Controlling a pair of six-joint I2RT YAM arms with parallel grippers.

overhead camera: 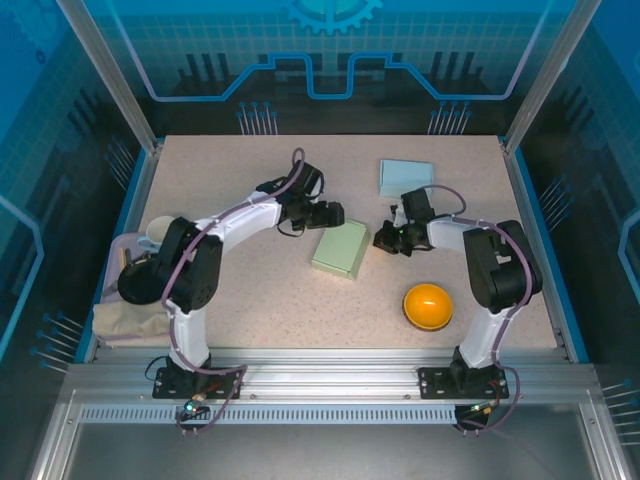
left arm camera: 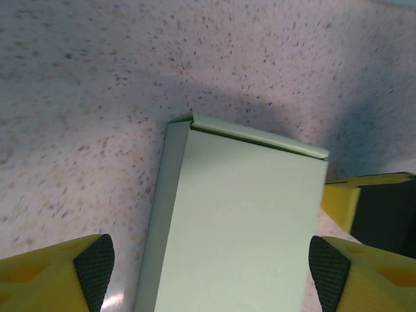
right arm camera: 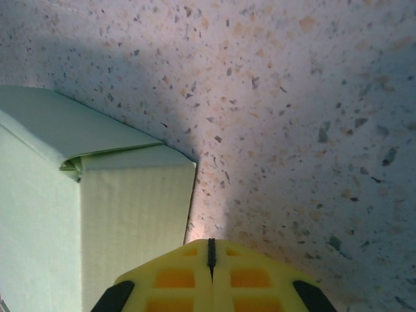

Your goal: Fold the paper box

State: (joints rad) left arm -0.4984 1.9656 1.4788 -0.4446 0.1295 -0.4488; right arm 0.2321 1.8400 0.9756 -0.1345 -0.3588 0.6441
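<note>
While left end effector (left arm camera: 211, 268) gapes astride the paper box (left arm camera: 242, 208), right end effector (right arm camera: 210, 255) sits clenched — empty.

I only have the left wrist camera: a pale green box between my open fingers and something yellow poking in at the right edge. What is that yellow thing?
Observer: It's the right gripper, sitting at the right side of the box with its jaws shut.
Operator: What does the box look like from its camera?
Observer: In the right wrist view a flap is folded over the box's end, with a small gap showing at the corner.
Operator: Anything else on the table?
Observer: A pale blue flat piece lies farther back, beyond the right gripper.
</note>
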